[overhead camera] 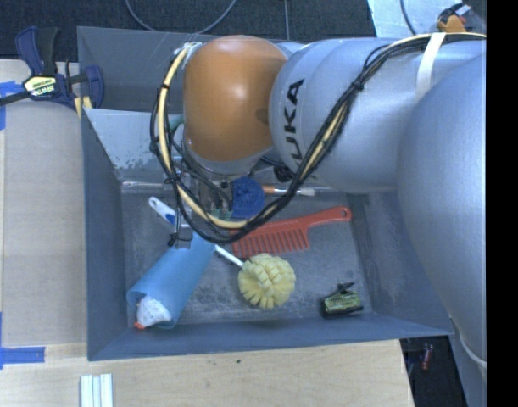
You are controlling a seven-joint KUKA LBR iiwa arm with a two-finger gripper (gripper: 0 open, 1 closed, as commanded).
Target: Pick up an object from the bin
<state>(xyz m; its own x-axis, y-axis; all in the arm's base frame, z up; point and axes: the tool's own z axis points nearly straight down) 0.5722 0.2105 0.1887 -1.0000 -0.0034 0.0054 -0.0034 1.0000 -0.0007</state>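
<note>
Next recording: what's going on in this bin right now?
The robot arm's hand is down inside the grey metal bin, towards its back, under the arm's orange cover. Nearest to it lie a blue round object, a red plastic comb and a light blue cone-shaped tube. A yellow round brush head and a small dark block lie nearer the front. Whether the hand grips anything cannot be seen.

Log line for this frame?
gripper low in bin centre | nearest: blue lump, red comb | also: yellow brush, light-blue tube | grasp: unconfirmed
</note>
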